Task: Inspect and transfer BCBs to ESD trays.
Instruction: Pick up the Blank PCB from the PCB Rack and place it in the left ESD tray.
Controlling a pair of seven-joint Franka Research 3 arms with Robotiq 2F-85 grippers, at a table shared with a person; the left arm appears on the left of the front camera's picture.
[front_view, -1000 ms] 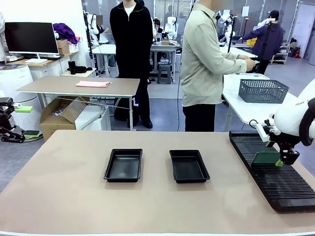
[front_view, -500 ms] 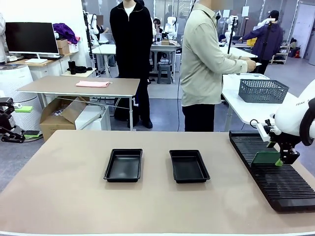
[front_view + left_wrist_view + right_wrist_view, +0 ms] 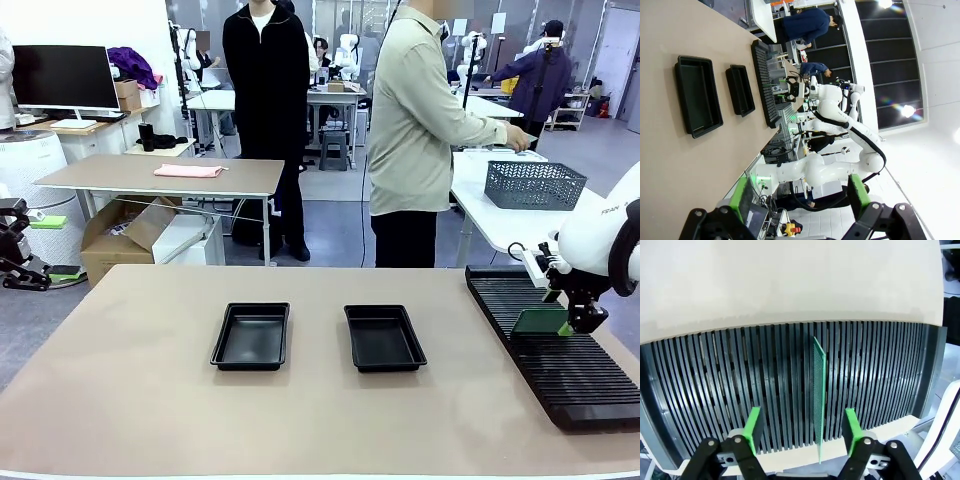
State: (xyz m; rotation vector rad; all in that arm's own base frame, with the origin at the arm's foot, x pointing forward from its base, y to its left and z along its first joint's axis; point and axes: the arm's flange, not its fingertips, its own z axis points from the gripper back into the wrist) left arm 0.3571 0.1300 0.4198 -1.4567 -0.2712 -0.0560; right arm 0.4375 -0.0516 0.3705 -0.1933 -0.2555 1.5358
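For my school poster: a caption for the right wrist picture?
Open right gripper straddles a green board standing upright in the black slotted rack.

Floor: grey floor (image 3: 330, 225), smooth and bare, running toward 12 o'clock.
Wall: white wall (image 3: 135, 25) at 11 o'clock.
Side table: beige side table (image 3: 110, 176) at 10 o'clock, with a pink cloth (image 3: 188, 171) lying flat on it and an open cardboard box (image 3: 128, 232) underneath.
Screen: dark monitor (image 3: 62, 77) at 10 o'clock, behind the side table.
White table: white table (image 3: 485, 212) at 2 o'clock, carrying a grey mesh basket (image 3: 534, 184).
Far room: more desks and a stool (image 3: 335, 148) at 12 o'clock.
Light: bright, even, indoor.
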